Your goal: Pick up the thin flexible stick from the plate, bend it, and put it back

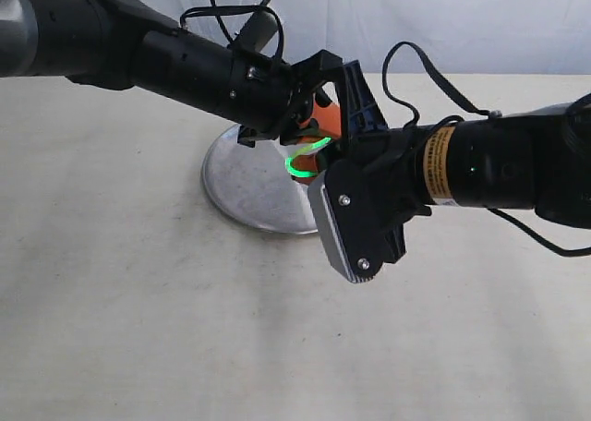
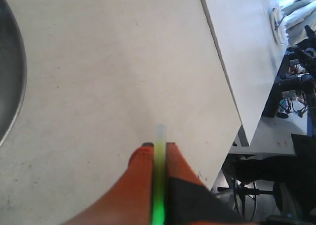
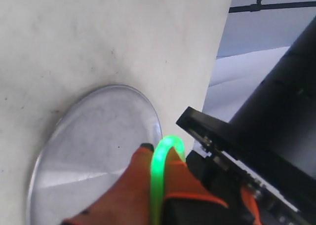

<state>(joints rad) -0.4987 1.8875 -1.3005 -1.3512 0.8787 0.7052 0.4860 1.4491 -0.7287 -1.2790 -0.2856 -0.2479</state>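
The thin flexible stick [image 1: 305, 160] glows bright green and is bent into a tight arc above the right part of the plate [image 1: 249, 186]. Both grippers hold it in the air, close together. My left gripper [image 1: 312, 116] is shut on one end; in the left wrist view the stick [image 2: 159, 180] runs between the orange fingers [image 2: 143, 170] and its pale tip pokes past them. My right gripper [image 1: 325, 153] is shut on the other end; in the right wrist view the stick [image 3: 159, 170] curves over at the fingertips, above the plate [image 3: 89, 151].
The plate lies on a pale table [image 1: 138, 301]. The table edge [image 2: 222, 82] shows in the left wrist view, with desks and equipment [image 2: 296, 77] beyond it. A cable [image 1: 420, 70] loops above the right arm.
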